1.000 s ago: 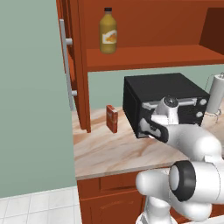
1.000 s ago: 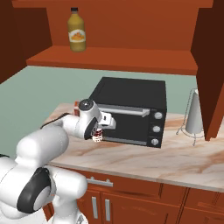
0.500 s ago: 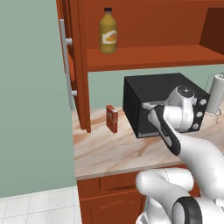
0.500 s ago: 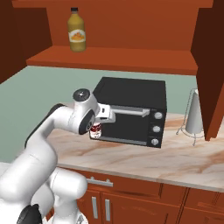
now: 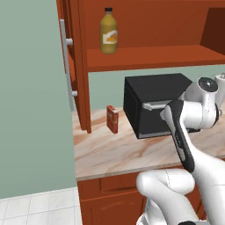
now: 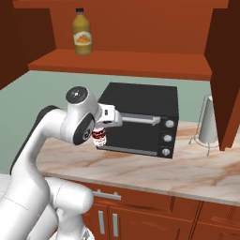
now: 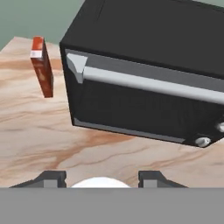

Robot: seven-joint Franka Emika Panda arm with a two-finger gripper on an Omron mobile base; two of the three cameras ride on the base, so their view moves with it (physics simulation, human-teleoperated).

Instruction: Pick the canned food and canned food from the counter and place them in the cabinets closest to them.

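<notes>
My gripper [image 7: 101, 177] is closed on the red can [image 6: 99, 137]. From the right base view I see this can with white bands hanging under my hand, lifted above the counter [image 6: 187, 171] and just in front of the left part of the oven [image 6: 140, 119]. In the hand view, my 2 fingertips [image 7: 52, 177] stand on each side of the white round top of the can.

Below me is the beige stone counter with brown veins. The black oven stands on it, with a long silver handle across its door and 3 knobs on its right side. A flat red box [image 5: 112, 119] stands upright on the counter, to the left of the oven and apart from it.

Above the counter is the open red-brown cabinet [image 5: 149, 57]. On its shelf stands 1 yellow bottle [image 5: 108, 31] with a white and orange label. The cabinet door [image 5: 70, 66] at the left is open and has a long silver handle. To the right of the oven stands a white paper towel roll on a wire stand [image 6: 207, 126].
</notes>
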